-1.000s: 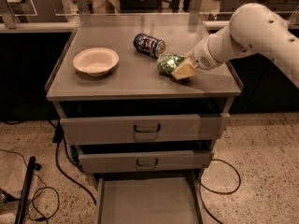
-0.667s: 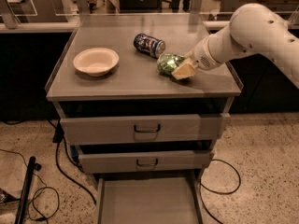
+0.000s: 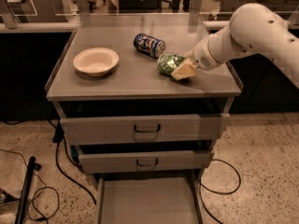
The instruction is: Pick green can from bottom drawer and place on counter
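Observation:
The green can [image 3: 167,63] lies on its side on the grey counter [image 3: 126,83], right of centre. My gripper [image 3: 180,69] reaches in from the right on the white arm and is opening around the can, with a tan finger [image 3: 184,70] at the can's near side. The far finger is hidden behind the can. Below, the bottom drawer [image 3: 147,202] is pulled open, and its flat grey floor is bare.
A blue, white and red can [image 3: 149,45] lies just behind the green can. A white bowl [image 3: 96,61] sits on the counter's left. Two upper drawers [image 3: 145,129] with dark handles are shut. Cables [image 3: 60,171] and a black pole [image 3: 25,190] lie on the floor at left.

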You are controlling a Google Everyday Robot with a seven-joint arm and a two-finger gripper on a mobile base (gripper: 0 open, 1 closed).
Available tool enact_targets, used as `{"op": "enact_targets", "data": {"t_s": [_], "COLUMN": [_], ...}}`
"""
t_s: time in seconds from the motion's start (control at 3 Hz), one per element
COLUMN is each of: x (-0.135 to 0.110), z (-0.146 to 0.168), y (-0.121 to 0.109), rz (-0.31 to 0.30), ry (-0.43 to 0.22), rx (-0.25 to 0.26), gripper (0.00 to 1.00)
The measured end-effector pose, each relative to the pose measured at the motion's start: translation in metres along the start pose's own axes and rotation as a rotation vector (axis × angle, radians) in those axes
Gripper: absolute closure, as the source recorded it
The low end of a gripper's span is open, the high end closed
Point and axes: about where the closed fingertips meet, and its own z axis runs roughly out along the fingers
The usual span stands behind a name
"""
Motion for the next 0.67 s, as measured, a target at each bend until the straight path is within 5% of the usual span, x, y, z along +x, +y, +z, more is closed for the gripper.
{"op": "enact_targets", "data": {"t_s": [0.33,0.67], "x": [0.0,0.0], "z": [0.0001,0.0001], "y": [0.0001,0.0001], "rz": [0.0,0.0], "ry": [0.0,0.0], "rx": [0.0,0.0], "gripper": [0.0,0.0]}}
